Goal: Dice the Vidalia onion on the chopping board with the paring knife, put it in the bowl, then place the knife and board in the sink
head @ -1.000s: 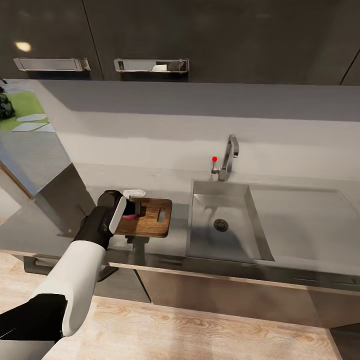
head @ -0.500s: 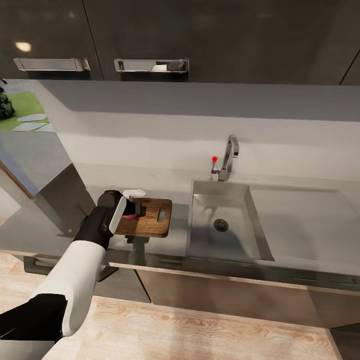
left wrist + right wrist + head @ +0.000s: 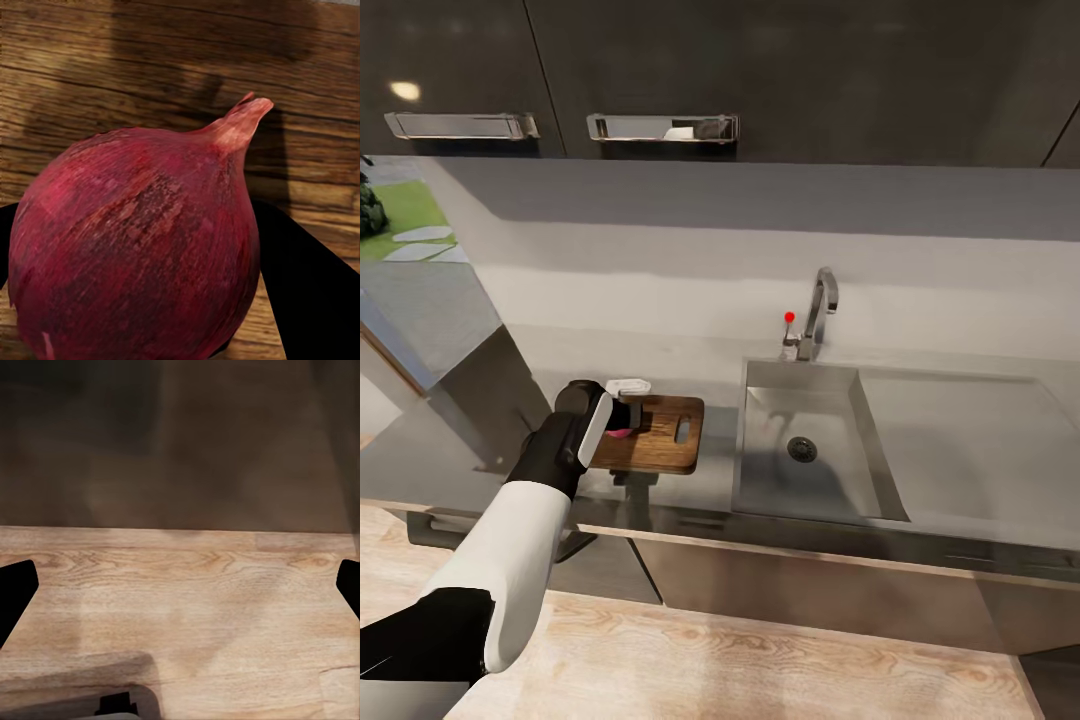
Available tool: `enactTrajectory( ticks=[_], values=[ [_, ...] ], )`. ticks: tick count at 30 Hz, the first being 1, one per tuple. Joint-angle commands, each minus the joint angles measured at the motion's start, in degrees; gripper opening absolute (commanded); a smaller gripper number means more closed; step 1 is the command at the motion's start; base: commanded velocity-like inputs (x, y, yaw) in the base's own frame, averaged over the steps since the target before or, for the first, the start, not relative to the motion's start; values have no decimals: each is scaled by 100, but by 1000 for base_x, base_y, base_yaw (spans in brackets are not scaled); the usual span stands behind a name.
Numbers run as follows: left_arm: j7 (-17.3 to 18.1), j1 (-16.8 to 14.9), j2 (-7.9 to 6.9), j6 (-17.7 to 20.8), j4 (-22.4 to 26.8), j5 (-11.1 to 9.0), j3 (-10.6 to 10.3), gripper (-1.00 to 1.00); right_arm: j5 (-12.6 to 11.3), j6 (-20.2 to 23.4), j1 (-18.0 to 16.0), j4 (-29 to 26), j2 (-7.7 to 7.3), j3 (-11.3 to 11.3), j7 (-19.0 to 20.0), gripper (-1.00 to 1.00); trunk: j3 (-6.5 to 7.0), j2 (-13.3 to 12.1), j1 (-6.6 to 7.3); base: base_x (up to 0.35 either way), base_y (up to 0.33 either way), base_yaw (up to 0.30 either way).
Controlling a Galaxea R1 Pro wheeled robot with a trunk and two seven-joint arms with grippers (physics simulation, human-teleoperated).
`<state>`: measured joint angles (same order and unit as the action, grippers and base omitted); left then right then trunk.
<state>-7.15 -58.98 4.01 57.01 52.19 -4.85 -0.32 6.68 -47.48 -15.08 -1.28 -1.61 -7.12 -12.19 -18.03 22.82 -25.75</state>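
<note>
From the head, we are seeing our left gripper [image 3: 622, 420] holding the small pink round onion [image 3: 622, 431] over the dark brown wooden chopping board [image 3: 660, 432], left of the grey steel sink [image 3: 800, 485]. Near the left wrist, the onion [image 3: 135, 247] is sitting between dark fingers [image 3: 307, 292]. Near the right wrist, our right gripper [image 3: 180, 592] is hanging spread wide. Dicing is not starting yet.

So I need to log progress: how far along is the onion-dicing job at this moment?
Done: the grey steel sink holds no onion; the whole pink roundish onion is over the dark brown wooden chopping board. In hand: the left gripper is shut on the onion there. Left: dicing, filling the white bowl behind the board, then sinking knife and board.
</note>
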Motion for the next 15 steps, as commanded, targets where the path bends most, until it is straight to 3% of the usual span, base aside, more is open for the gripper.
enactTrajectory(
  ticks=[1, 9, 10, 15],
  values=[
    [-50, -5, 1, 20, 5, -51, -3, -100, 62, -16, -4, 5, 0, -44, -21, 100, -10, 10, -3, 0, 0, 0],
    [-50, -8, -4, 20, 25, -51, -8, -100, 62, -16, -4, 5, 4, -44, -28, 100, -10, 10, -3, 0, 0, 0],
    [-50, -4, -2, 20, 29, -51, -9, 100, 62, -16, -4, 5, 8, -44, -29, 100, -10, 10, -3, 0, 0, 0],
    [-50, -6, 1, 20, 36, -51, -4, 100, 62, -16, -4, 5, 10, -44, -28, 100, -10, 10, -3, 0, 0, 0]
  ],
)
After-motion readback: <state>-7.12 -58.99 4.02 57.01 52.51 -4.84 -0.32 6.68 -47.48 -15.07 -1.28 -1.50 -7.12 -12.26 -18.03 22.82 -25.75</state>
